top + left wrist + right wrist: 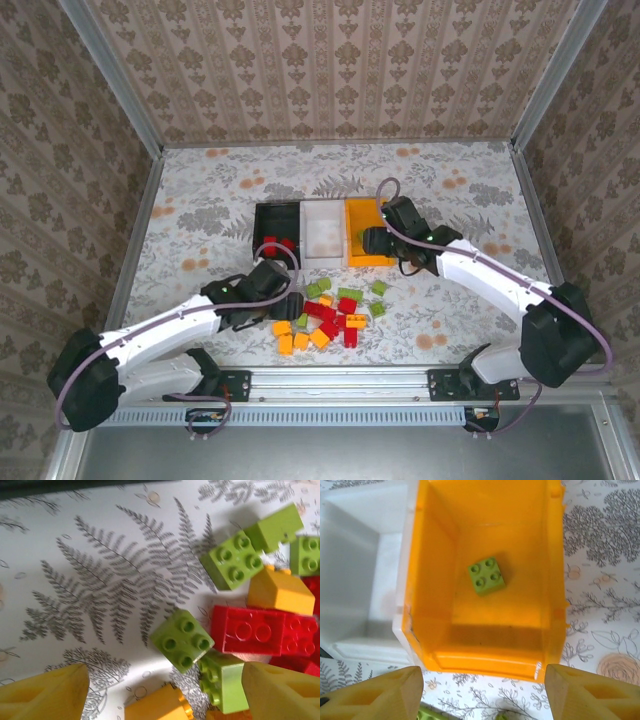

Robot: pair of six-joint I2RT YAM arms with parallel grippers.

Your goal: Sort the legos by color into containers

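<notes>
Quick status from my end of the link. The table (200, 190) has the three containers (322, 208) in a row toward the back. The black bin (262, 222) is on the left, the white bin (322, 235) in the middle and the orange bin (365, 262) on the right. In front of them, between the two arms, is the main heap of legos (330, 315). It's a mix of red, light green and orange-yellow, and most of the lot looks unsorted.

The right gripper (482, 680) hangs over the near edge of the orange bin, jaws spread wide with nothing in them. The left gripper (165, 672) is low over the left side of the heap, also wide apart and not pinching anything. A loose light-green piece (182, 640) lies on the table just ahead of its fingers.

What's done, as far as I can see: a couple of red bricks (277, 243) are in the black bin. One green brick (486, 575) lies studs up on the floor of the orange bin. The white bin looks bare, though it's pale so I won't swear to it.

I'd call this early days. It looks like reds go to black, greens to orange and presumably the orange-yellow ones to white, with nearly the whole pile left to move.
</notes>
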